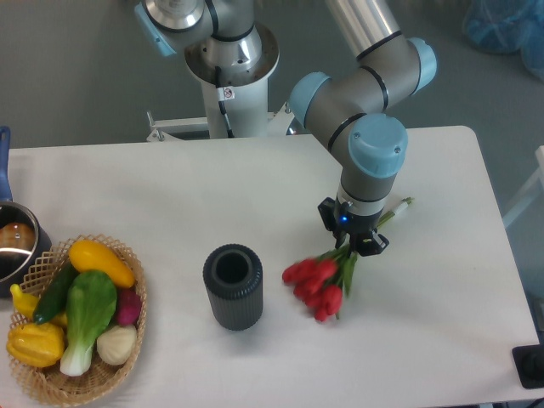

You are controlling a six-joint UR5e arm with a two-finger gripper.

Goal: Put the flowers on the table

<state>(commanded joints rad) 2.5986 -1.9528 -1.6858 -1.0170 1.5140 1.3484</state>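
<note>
The flowers (316,282), a bunch of red tulips with green stems, hang tilted with the heads down and left, close over the white table (153,195). Their stem ends stick out up and right at about the wrist's height. My gripper (353,242) is shut on the stems just above the tulip heads, and its fingers are mostly hidden under the wrist. I cannot tell whether the tulip heads touch the tabletop.
A dark ribbed cylinder (232,286) stands upright left of the flowers. A wicker basket (51,255) of vegetables sits at the front left, with a pot (13,246) at the left edge. A second robot's base (229,59) stands behind the table.
</note>
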